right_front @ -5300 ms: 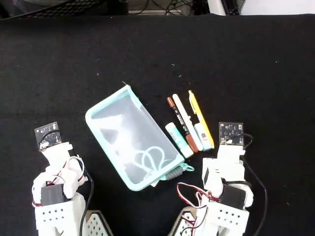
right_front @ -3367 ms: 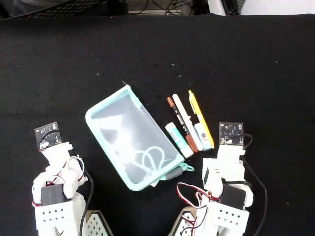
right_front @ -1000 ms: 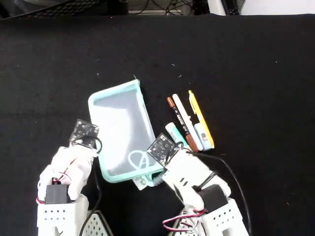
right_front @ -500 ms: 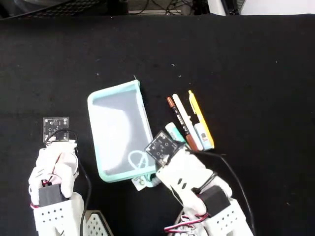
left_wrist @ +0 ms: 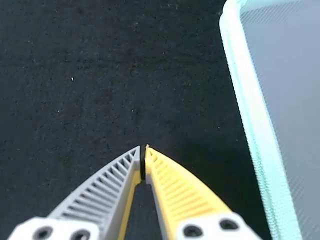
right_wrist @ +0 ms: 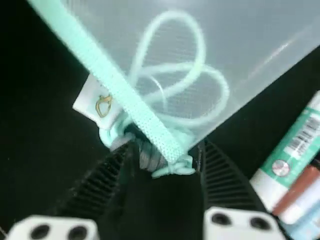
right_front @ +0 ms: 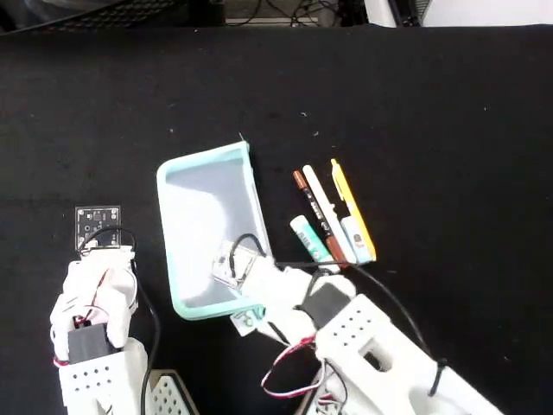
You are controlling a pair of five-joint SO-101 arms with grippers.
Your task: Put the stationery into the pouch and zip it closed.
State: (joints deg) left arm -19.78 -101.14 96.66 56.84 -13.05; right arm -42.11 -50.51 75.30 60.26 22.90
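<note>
The translucent white mesh pouch is edged in mint green (its looped cord matches) against the plain black tablecloth. The slim plastic highlighter is yellow, and the short glue stick is white with a teal label. The left gripper has one grey ribbed finger and one yellow; the right gripper has black ribbed fingers.

Even bright overhead light, soft glare on pouch, faint shadows

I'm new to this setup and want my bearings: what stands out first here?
The mint-edged pouch lies mid-table, the right gripper open astride its zip-end corner. The stationery lies in a row beside it, outside the pouch, and the left gripper sits shut over the black cloth.
</note>
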